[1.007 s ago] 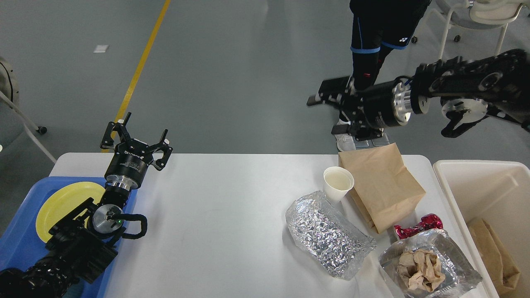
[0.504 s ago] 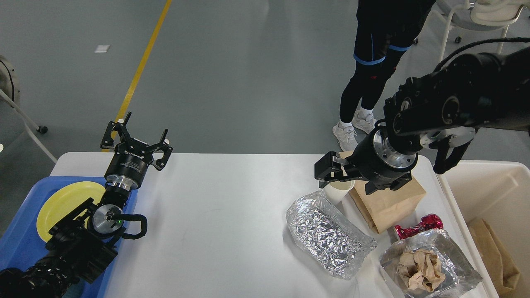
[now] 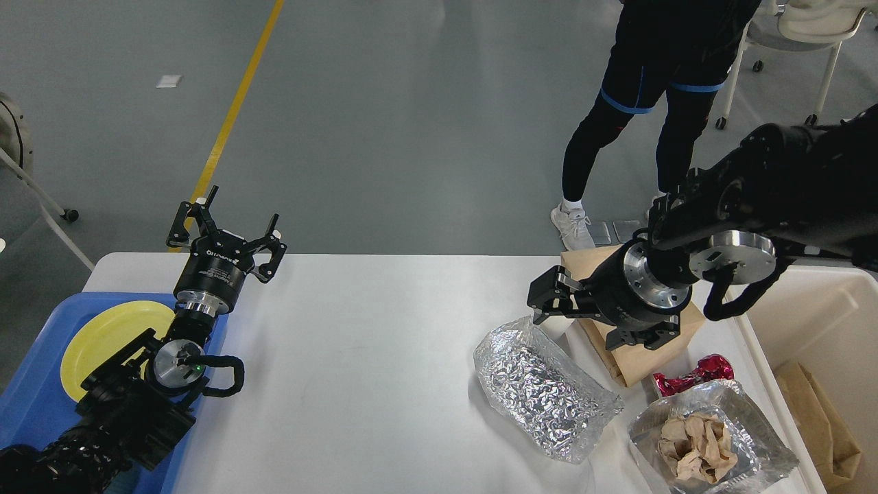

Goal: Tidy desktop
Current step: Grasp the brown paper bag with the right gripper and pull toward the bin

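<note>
The white desktop [image 3: 357, 329] holds litter on its right side. My right gripper [image 3: 547, 300] is high above the table, in front of my view of a white paper cup [image 3: 554, 325], which it hides except for a sliver of its base. Its fingers are dark and spread apart, so they do not hold the cup. Behind my right wrist lies a brown paper bag [image 3: 641, 353]. A crumpled foil bag [image 3: 542, 391] lies just in front of the cup. My left gripper [image 3: 223, 230] is open and empty, pointing level above the table's far left edge.
A foil tray of crumpled brown paper [image 3: 710, 439] and a red wrapper [image 3: 693, 376] lie at the front right. A cream bin [image 3: 816, 322] with a paper bag stands at the right. A blue tray [image 3: 34, 405] with a yellow plate [image 3: 103, 336] is at the left. A person [image 3: 651, 89] stands behind the table.
My right arm has come a little lower, and its gripper now hides the cup. The person has stepped to the right. My left arm has not moved.
</note>
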Controlling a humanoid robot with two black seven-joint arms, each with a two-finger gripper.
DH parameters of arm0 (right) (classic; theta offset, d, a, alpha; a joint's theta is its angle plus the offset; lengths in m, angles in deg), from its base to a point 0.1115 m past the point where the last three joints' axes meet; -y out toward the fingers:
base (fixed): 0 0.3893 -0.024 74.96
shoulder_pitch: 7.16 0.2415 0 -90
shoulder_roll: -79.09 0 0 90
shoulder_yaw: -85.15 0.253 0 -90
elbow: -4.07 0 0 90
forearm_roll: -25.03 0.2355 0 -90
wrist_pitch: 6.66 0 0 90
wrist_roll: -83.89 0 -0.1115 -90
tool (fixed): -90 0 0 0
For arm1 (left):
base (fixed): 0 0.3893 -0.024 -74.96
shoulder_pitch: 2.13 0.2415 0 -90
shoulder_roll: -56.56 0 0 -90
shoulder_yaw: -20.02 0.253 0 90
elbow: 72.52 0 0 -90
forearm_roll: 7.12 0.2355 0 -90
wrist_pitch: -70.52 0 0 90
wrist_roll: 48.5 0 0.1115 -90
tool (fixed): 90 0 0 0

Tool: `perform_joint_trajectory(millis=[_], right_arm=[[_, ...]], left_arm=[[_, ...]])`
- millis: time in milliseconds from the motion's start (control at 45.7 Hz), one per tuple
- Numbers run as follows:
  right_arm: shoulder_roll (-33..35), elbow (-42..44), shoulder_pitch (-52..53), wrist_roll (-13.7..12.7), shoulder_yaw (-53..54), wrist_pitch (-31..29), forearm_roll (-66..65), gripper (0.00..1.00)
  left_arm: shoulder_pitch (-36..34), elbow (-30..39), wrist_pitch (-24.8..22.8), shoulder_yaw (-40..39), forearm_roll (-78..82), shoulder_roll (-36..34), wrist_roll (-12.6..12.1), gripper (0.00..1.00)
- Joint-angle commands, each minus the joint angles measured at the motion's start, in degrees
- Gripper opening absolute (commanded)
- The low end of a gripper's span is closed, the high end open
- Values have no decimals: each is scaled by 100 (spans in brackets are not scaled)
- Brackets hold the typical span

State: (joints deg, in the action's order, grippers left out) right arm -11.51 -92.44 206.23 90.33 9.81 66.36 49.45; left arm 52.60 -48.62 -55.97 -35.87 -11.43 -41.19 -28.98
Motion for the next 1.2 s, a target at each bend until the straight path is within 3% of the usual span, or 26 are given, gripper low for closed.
perform_joint_trajectory(millis=[0,88,153,219,416,679,898,1029,1117,1182], right_arm=[[-72,298,-719,-2,-515,757,2,100],[42,1027,-1360,33,-981,846,11,100],[488,1572,-1852,42,-1087,829,11,100],[1008,2117,-2441,42,-1008,785,11,100],[1720,3199,-3576,7,-614,776,239,100],[1879,4227,-4674,-2,572,977,1328,100],[1826,4684,-5149,7,855,1277,1347,97],[1809,5194,-5518,-2,934,1277,1365,87],[1756,5537,-5747,-2,1118,1277,1365,70],[1695,5590,-5853,-2,1180,1285,1365,44]], left_arm=[[20,1,1,-1,0,-7,0,97],[20,1,1,-1,0,-7,0,97],[20,1,1,-1,0,-7,0,97],[12,1,1,-1,0,-7,0,97],[20,1,1,-1,0,-7,0,97],[11,1,10,8,0,-16,0,97],[11,1,1,8,0,-16,0,97],[11,1,1,8,0,-16,0,97],[11,1,10,8,0,-16,0,97],[11,1,1,8,0,-16,0,97]])
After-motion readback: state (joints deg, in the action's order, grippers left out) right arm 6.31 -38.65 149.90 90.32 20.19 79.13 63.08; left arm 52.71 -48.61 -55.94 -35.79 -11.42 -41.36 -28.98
